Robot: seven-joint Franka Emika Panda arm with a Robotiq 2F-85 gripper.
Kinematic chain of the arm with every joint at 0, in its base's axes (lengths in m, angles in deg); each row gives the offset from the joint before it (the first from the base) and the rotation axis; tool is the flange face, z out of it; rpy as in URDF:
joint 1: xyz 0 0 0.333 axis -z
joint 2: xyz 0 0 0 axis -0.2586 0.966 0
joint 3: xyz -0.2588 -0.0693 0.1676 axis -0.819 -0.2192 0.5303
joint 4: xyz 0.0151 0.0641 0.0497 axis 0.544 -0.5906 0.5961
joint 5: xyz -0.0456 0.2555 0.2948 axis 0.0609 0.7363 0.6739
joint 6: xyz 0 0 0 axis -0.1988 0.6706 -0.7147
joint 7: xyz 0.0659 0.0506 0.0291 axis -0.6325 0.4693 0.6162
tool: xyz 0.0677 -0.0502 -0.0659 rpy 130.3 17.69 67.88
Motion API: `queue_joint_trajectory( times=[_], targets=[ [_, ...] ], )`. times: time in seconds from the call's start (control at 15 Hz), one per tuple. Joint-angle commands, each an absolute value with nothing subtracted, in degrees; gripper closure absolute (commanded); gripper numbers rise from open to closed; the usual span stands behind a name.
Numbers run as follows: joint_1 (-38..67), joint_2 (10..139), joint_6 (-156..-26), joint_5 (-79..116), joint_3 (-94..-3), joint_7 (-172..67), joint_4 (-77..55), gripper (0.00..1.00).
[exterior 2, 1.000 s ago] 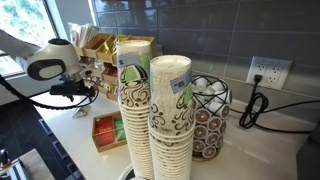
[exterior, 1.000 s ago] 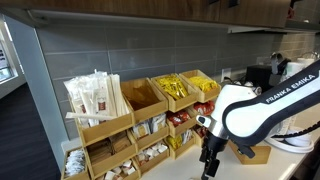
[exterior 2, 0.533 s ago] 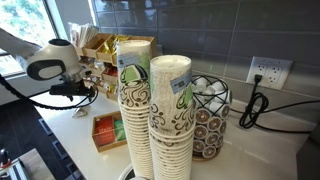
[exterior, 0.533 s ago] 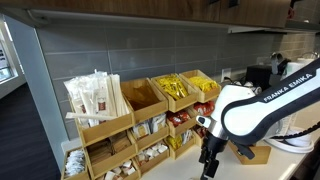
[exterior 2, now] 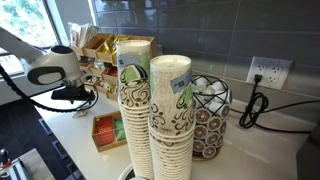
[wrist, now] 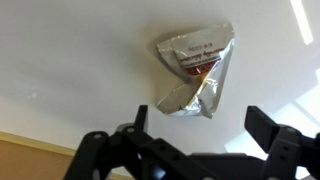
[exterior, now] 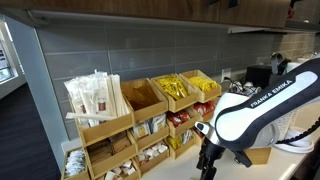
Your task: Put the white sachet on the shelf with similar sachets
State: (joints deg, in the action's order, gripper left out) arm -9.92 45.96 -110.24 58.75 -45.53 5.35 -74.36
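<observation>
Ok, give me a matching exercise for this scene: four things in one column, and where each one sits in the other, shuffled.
Things:
1. crumpled white sachet
2. yellow packets
3. patterned paper cups
4. round coffee pods

Places:
A. in a black wire basket
B. flat on the white counter
C. in a top bin of the bamboo wooden rack
D. stacked in two tall columns

Pairs: 1-B, 2-C, 3-D, 4-A.
</observation>
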Motion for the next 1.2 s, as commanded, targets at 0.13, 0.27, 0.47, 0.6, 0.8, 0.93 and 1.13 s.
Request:
queue_joint_trajectory(
  times=[0.13, 0.27, 0.47, 0.6, 0.8, 0.93, 1.13],
  targets=[
    [-8.58, 49.87, -112.95, 64.99, -42.96, 11.38, -73.51, 0.13],
    [-7.76, 50.63, -113.0, 66.13, -42.07, 12.37, -73.32, 0.31],
    [-6.6, 51.29, -113.02, 67.39, -40.79, 13.26, -73.06, 0.63],
    [-5.82, 51.37, -113.07, 67.84, -40.03, 13.53, -72.97, 0.78],
    [-5.08, 51.41, -112.99, 68.59, -39.25, 13.95, -72.69, 0.99],
    [-4.89, 51.2, -113.08, 69.51, -38.84, 14.42, -72.56, 1.0],
    [-4.84, 50.18, -113.4, 71.08, -38.19, 15.61, -72.39, 1.0]
  ],
)
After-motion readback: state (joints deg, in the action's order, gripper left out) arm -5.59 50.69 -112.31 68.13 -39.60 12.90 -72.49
